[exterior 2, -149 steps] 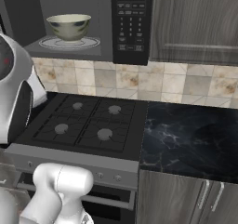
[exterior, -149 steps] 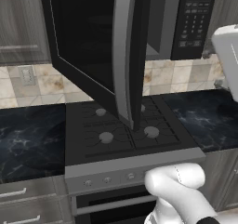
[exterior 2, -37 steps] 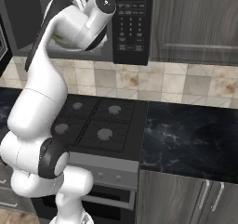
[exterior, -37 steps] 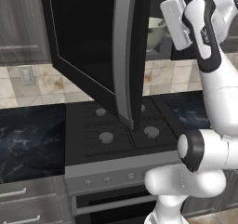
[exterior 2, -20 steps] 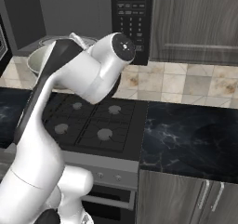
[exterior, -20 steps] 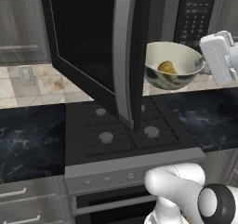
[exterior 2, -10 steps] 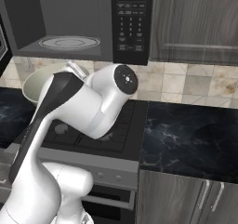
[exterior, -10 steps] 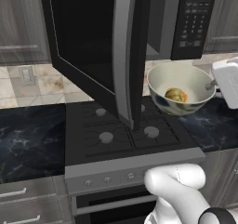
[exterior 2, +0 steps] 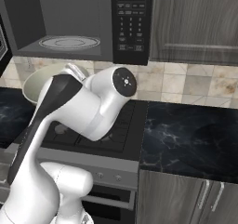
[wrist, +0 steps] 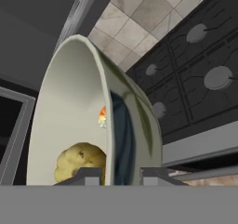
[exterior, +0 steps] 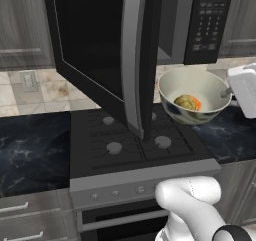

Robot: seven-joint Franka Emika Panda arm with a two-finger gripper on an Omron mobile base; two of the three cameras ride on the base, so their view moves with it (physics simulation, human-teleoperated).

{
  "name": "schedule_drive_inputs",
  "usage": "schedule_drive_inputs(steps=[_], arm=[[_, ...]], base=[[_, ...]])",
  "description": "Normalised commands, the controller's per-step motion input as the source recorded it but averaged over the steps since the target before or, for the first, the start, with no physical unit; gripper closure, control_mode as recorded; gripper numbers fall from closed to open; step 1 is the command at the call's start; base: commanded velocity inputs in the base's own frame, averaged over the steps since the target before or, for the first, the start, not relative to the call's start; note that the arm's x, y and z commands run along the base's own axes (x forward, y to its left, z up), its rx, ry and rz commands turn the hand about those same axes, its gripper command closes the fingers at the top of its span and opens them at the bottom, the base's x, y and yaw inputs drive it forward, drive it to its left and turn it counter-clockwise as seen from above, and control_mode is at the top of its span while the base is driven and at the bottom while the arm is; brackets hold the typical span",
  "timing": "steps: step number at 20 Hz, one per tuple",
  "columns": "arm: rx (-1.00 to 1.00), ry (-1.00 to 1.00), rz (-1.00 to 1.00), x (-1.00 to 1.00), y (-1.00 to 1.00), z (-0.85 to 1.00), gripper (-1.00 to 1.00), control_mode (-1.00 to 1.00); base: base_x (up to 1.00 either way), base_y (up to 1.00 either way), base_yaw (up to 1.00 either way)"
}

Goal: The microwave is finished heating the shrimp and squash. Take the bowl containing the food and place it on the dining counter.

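The tool [wrist: 121, 174] pinches the rim of the deep cream-white glossy bowl [exterior: 192, 96], holding yellowish squash [exterior: 185, 102] and orange shrimp [exterior: 197, 104] above the black four-burner stovetop [exterior: 135, 142].

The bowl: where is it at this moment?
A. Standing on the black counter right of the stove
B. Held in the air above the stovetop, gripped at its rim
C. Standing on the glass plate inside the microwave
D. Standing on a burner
B. The bowl hangs above the stovetop, the gripper shut on its rim; the microwave plate is bare.
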Motion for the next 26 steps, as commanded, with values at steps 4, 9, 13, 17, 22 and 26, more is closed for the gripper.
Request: schedule_drive_inputs(steps=[4, 9, 13, 17, 22, 26], arm=[[0.0, 0.0, 0.0, 0.0, -0.22, 0.0, 1.0, -1.0], [0.0, 0.0, 0.0, 0.0, 0.0, 0.0, 1.0, 1.0], [0.0, 0.0, 0.0, 0.0, 0.0, 0.0, 1.0, 1.0], [0.0, 0.0, 0.0, 0.0, 0.0, 0.0, 1.0, 1.0], [0.0, 0.0, 0.0, 0.0, 0.0, 0.0, 1.0, 1.0], [0.0, 0.0, 0.0, 0.0, 0.0, 0.0, 1.0, 1.0]], base=[[0.0, 0.0, 0.0], [-0.01, -0.83, 0.12], [-0.11, -0.97, 0.29], [-0.44, -0.66, 0.61], [-0.59, -0.26, 0.9], [-0.43, -0.02, 0.96]])
